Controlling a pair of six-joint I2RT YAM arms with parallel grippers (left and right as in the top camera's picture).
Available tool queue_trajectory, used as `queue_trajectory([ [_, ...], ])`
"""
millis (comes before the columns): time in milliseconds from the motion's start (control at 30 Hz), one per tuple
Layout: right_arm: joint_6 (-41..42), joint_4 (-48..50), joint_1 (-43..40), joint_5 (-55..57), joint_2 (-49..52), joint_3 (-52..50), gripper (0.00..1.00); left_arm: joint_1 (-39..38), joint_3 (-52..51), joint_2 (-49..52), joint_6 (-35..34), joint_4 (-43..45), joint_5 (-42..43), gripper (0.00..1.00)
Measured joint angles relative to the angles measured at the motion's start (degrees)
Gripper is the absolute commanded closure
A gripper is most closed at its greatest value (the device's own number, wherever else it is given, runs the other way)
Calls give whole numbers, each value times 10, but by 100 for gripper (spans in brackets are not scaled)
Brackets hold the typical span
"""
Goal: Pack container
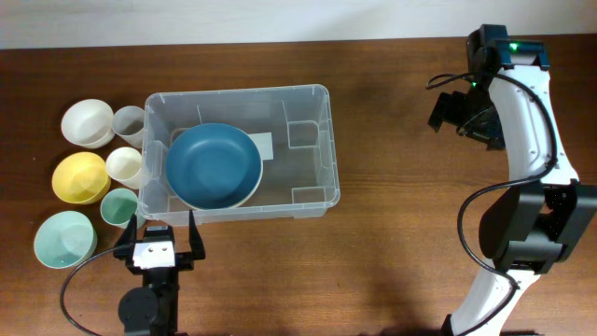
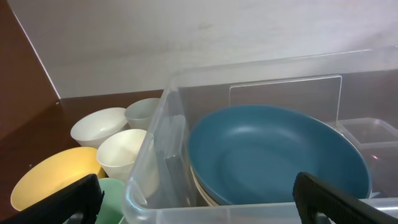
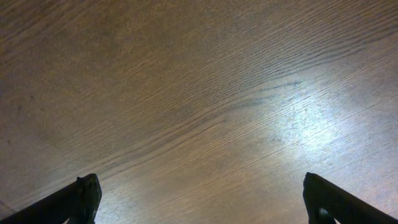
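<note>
The container (image 1: 328, 140) is a clear rectangular bin on the wooden table, left of centre. A blue bowl (image 1: 213, 165) lies in its left half on top of a cream dish. My left gripper (image 1: 160, 229) is open just outside the bin's near-left corner. In the left wrist view its fingers (image 2: 62, 202) straddle the container's near rim (image 2: 249, 208), with the blue bowl (image 2: 273, 155) beyond; nothing is held. My right gripper (image 1: 448, 110) hovers far to the right at the back. It stands open (image 3: 202, 205) over bare wood.
Left of the bin stand a white bowl (image 1: 88, 122), a translucent cup (image 1: 129, 124), a white cup (image 1: 124, 166), a yellow bowl (image 1: 79, 177), a small green cup (image 1: 118, 206) and a pale green bowl (image 1: 63, 239). A small clear box (image 2: 373, 134) sits inside the bin.
</note>
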Motion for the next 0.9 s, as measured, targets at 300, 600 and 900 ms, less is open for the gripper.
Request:
queue_trajectory([
  [300,0,0,0,0,0,0,1,0,3,0,0,202,1,0],
  [600,0,1,0,0,0,0,1,0,169,104,37,219,0,0],
  [900,-1,2,0,0,0,-3,2,0,689,485,59,-200,5,0],
])
